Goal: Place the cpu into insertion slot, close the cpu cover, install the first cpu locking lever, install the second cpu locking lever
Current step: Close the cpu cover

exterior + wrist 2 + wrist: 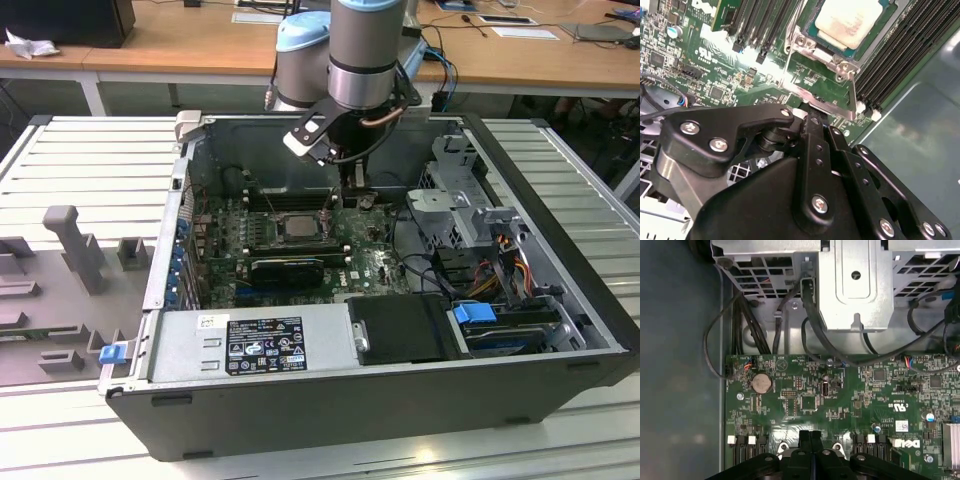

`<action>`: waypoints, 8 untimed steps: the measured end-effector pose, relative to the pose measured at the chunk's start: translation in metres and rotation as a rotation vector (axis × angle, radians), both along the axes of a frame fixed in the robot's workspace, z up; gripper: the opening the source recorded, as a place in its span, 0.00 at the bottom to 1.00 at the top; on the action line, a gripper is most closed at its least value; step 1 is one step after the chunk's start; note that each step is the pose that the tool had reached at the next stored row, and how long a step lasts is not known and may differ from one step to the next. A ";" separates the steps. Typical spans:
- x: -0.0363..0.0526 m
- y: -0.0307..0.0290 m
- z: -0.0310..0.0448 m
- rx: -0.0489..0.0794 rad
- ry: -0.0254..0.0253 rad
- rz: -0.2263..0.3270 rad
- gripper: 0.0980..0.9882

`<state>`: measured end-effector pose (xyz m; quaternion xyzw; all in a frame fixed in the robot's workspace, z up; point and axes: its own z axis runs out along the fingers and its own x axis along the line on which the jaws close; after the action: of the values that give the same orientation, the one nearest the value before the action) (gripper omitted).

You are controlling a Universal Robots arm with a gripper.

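Over the motherboard, the gripper [812, 122] is poised at the insertion slot's [284, 228] edge, fingers pressed together (nothing seen between them). The cpu [847, 20] is seated there, hemmed by memory slots [890, 65]; open case wall [920, 130] lies beyond.

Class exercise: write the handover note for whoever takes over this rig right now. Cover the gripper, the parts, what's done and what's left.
Gripper: shut, tips at the raised cover's edge; I cannot tell if it is pressing the cover.
Cpu: seated face up, with the cover still raised.
Done: cpu placed, as far as shows.
Left: closing the cover, then the levers; neither can be confirmed as latched.
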<state>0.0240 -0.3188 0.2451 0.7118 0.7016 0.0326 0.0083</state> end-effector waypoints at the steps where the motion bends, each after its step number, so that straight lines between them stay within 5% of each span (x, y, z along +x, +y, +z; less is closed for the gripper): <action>1: -0.0003 0.0000 0.0000 0.000 0.0000 0.000 0.01; 8: -0.0023 0.0000 0.0000 0.000 0.0000 0.000 0.01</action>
<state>0.0217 -0.3188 0.2451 0.7118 0.7016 0.0326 0.0083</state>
